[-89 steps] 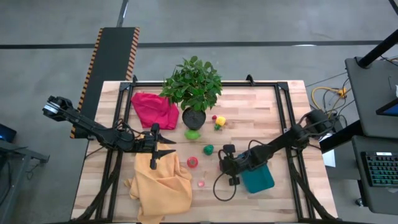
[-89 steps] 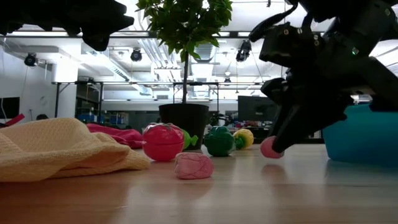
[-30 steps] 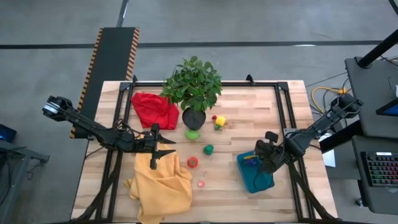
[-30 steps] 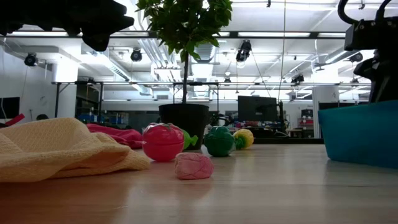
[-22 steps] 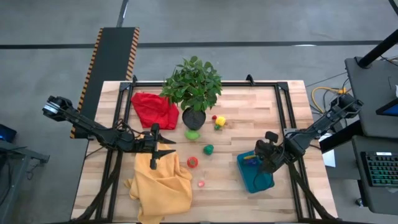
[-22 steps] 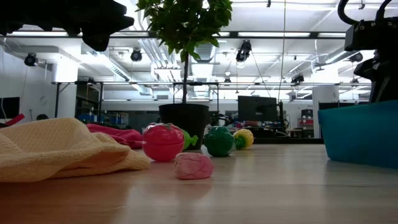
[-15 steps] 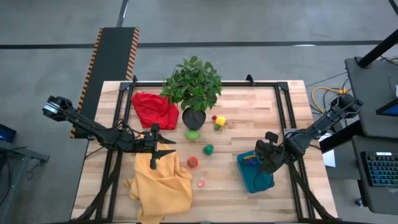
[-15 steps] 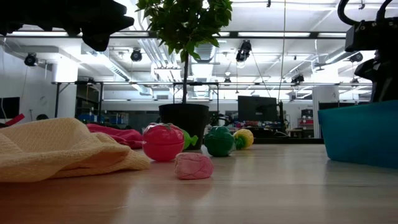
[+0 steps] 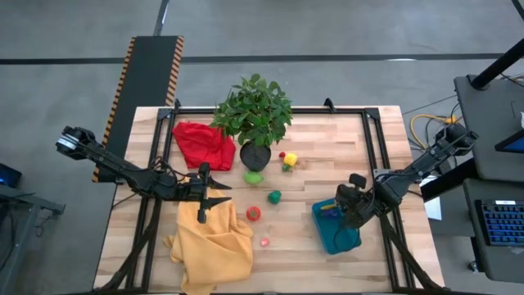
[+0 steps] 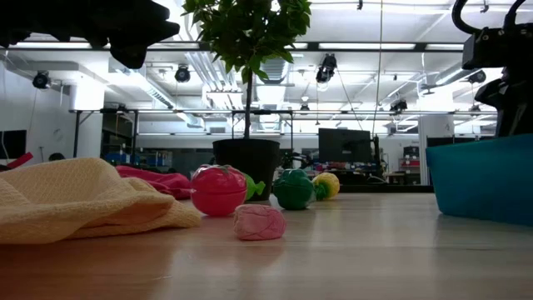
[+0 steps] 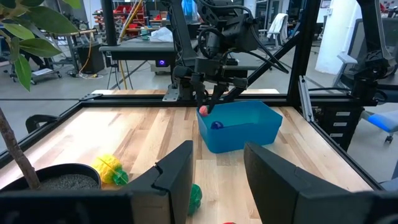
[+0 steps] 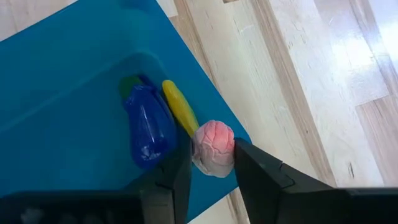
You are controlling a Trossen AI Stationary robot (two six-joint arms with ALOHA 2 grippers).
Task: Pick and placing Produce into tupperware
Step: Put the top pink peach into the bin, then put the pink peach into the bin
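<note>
The teal tupperware (image 9: pixel 337 229) stands at the table's right and holds a blue piece (image 12: pixel 148 127), a yellow piece (image 12: pixel 180 107) and a bit of green. My right gripper (image 9: pixel 347 209) hovers over it, opening around a pink toy piece (image 12: pixel 213 148). The red (image 9: pixel 254 213), green (image 9: pixel 274 197), small pink (image 9: pixel 264 242), light green (image 9: pixel 253 176) and yellow-red (image 9: pixel 288 159) produce lie on the bare wood. My left gripper (image 9: pixel 214 197) waits open above the yellow cloth (image 9: pixel 211 243), its fingers (image 11: pixel 177 174) partly apart. My right gripper has the pink piece (image 11: pixel 203 111) between its two fingers (image 12: pixel 177 168), one on either side. The fingers come from above, slanting down. The piece is lifted clear and hangs at the container's rim (image 12: pixel 205 99), above the pieces inside.
A potted plant (image 9: pixel 255 119) stands at the far middle, with a red cloth (image 9: pixel 201 144) to its left. The black frame rails (image 9: pixel 368 139) run along the table's sides. Bare wood lies between the loose produce and the container (image 10: pixel 483 179).
Three seconds ago my right gripper was low at the table, just left of the container, with the pink piece. It has since risen and moved right over the container. Over the last second both arms have kept still.
</note>
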